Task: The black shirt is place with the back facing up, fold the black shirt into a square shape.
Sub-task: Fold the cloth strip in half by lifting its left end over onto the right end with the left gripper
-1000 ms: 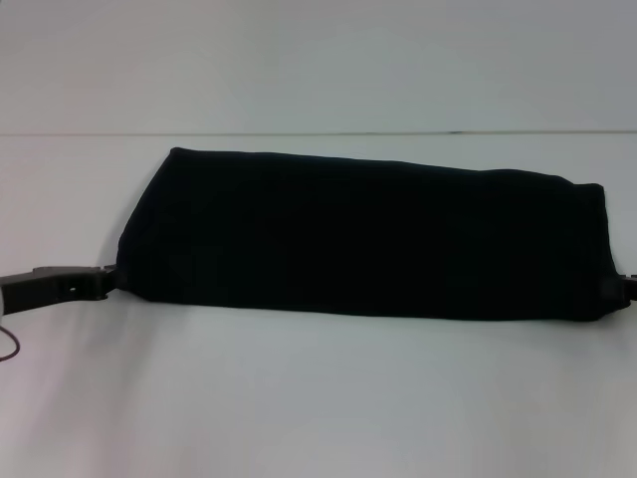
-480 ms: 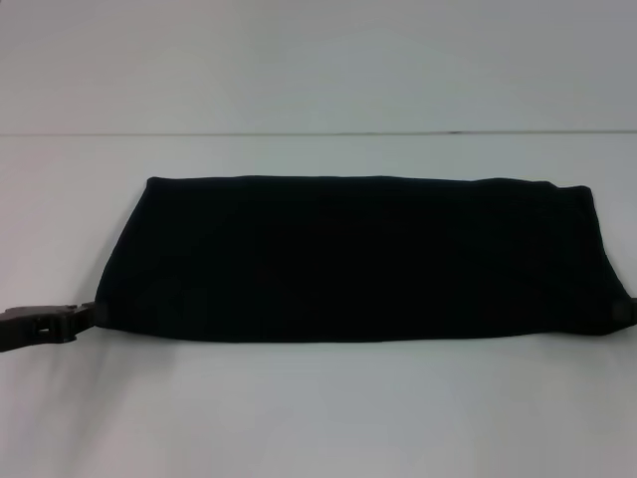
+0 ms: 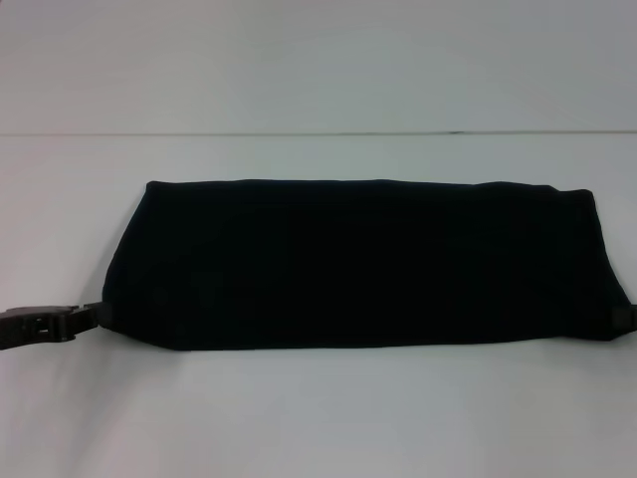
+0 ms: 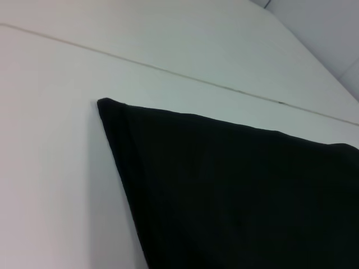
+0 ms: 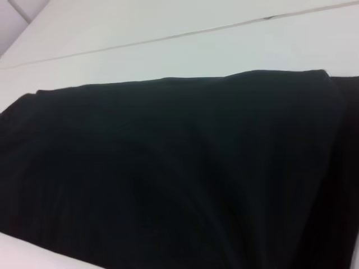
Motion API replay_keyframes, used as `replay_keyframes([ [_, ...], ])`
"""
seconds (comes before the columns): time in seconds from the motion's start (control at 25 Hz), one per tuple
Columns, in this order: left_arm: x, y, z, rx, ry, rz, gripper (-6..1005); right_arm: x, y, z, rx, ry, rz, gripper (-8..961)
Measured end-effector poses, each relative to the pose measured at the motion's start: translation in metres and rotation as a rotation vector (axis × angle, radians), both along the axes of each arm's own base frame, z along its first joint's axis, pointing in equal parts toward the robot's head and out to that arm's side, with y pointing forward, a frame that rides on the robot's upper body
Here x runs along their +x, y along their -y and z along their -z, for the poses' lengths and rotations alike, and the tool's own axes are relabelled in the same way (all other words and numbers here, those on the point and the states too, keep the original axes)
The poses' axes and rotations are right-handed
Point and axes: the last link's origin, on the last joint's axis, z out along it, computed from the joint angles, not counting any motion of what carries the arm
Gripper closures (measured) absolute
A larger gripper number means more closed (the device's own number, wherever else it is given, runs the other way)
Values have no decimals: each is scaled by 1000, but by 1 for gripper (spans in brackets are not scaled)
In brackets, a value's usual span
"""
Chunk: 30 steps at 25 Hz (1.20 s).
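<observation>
Shirt (image 3: 363, 261): black, folded into a long band across the middle of the head view, lying on a white table (image 3: 318, 418).
Left gripper (image 3: 88, 316): lower left edge of the head view, tips at the shirt's near left corner; whether it pinches the cloth cannot be told.
Right gripper (image 3: 627, 318): a sliver at the right edge, at the shirt's near right corner; grip cannot be told.
Wrist views: only cloth and table; the left one shows the shirt's far corner (image 4: 104, 104).
</observation>
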Motion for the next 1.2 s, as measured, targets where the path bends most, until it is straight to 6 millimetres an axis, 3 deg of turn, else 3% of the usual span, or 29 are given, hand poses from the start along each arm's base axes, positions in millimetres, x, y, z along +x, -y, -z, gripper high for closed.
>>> replay_keyframes([
  [0.24, -7, -4, -7, 34, -18, -61, 982, 3, -1, -20, 102, -40, 27, 703],
  [0.36, -11, -3, -16, 56, -13, -112, 781, 0, 2, -33, 156, -81, 5, 635],
  [0.44, -12, 1, -21, 56, 15, -133, 701, -8, 3, -39, 195, -131, -57, 590],
  [0.76, 11, 25, -16, -127, 252, -151, 347, -33, -8, -21, 224, -192, -193, 340],
  [1.0, 19, 20, -1, -200, 394, -298, 145, -56, -32, -9, 170, -166, -238, 192],
  [1.2, 17, 14, 2, -203, 470, -444, 33, -73, -46, -4, 128, -139, -285, 51],
])
